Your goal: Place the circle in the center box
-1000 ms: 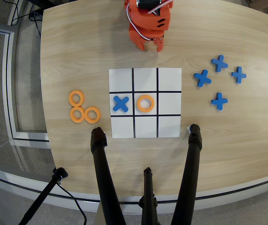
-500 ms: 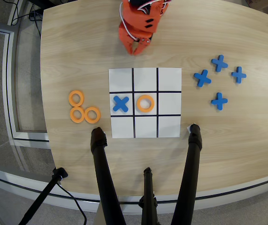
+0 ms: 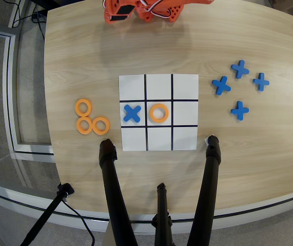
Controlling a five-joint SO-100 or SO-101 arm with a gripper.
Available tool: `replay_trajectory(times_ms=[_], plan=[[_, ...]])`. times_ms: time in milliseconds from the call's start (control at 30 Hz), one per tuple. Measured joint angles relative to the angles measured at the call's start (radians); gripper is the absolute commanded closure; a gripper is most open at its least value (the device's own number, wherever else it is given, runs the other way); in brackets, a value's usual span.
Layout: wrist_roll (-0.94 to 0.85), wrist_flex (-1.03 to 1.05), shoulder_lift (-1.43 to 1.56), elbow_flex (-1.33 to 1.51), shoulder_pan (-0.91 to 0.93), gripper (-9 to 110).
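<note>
An orange ring, the circle [image 3: 158, 113], lies flat inside the center box [image 3: 159, 102] of the white 3x3 grid sheet [image 3: 184, 87]. Nothing is touching it. My orange arm sits folded at the table's far edge, well away from the grid. Its gripper [image 3: 113, 15] points toward the left of the overhead view, and its jaws are too foreshortened to read. Three more orange rings [image 3: 84, 125] lie on the wood left of the sheet.
A blue cross [image 3: 131, 113] fills the middle-left cell, beside the circle. Several blue crosses [image 3: 239, 110] are scattered right of the sheet. Black tripod legs [image 3: 109, 169] rise from the near edge and reach the sheet's bottom corners.
The arm has pulled back from above the sheet's top edge to the far table edge, swinging left. The circle and the other pieces have stayed in place.
</note>
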Motion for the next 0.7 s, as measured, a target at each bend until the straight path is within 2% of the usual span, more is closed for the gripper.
replay_trajectory(times_ms=[167,700], plan=[[0.000,0.000,0.000,0.000,0.156,101],[0.000,0.000,0.000,0.000,0.147,101]])
